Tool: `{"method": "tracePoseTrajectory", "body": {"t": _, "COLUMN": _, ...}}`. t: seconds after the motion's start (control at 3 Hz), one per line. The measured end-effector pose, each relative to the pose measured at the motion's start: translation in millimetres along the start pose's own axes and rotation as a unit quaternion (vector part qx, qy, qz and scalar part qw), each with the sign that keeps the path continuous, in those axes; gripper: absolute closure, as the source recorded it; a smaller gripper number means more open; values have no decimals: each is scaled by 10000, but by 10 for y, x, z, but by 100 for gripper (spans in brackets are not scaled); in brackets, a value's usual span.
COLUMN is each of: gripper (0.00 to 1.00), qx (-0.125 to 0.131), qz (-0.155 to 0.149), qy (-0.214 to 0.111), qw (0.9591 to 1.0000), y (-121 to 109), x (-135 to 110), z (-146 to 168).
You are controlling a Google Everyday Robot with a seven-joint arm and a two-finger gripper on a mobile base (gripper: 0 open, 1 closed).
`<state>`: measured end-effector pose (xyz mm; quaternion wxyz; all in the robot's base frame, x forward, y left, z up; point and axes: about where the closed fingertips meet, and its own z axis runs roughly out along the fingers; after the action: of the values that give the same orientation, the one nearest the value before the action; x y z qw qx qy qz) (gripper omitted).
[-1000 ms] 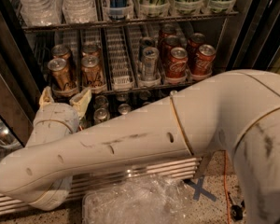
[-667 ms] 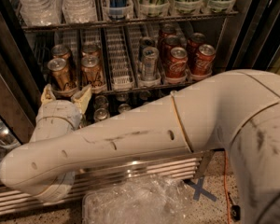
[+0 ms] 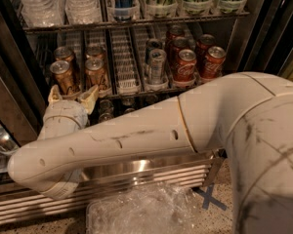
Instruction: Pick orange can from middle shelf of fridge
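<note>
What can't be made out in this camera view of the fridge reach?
- Shelf below the middle shelf: the arm hides all but a few can tops.
- Top-shelf bottles: cut off by the upper edge.
- Whether the open gripper, below the front-left orange can, touches it: single view, depth unclear.
- Orange can print: blurred.
</note>
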<state>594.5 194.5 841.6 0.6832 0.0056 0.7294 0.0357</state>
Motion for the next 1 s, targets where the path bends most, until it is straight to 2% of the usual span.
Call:
{"method": "tracePoseTrajectory", "body": {"t": 0.33, "gripper": 25, "qx": -32, "qz": -110, "qy": -87, "qw": 9999, "y": 23, "x": -47, "z": 324}}
{"method": "tracePoseTrajectory", "body": {"t": 0.67, "gripper": 25, "qx": -67, "qz": -98, "qy": -108, "qw": 9999, "y": 63, "x": -68, "z": 392}}
{"method": "tracePoseTrajectory", "body": {"t": 1.0, "gripper": 25, "qx": -197, "qz": -70, "qy": -171, "qw": 9996, "y": 204, "x": -131, "z": 444}}
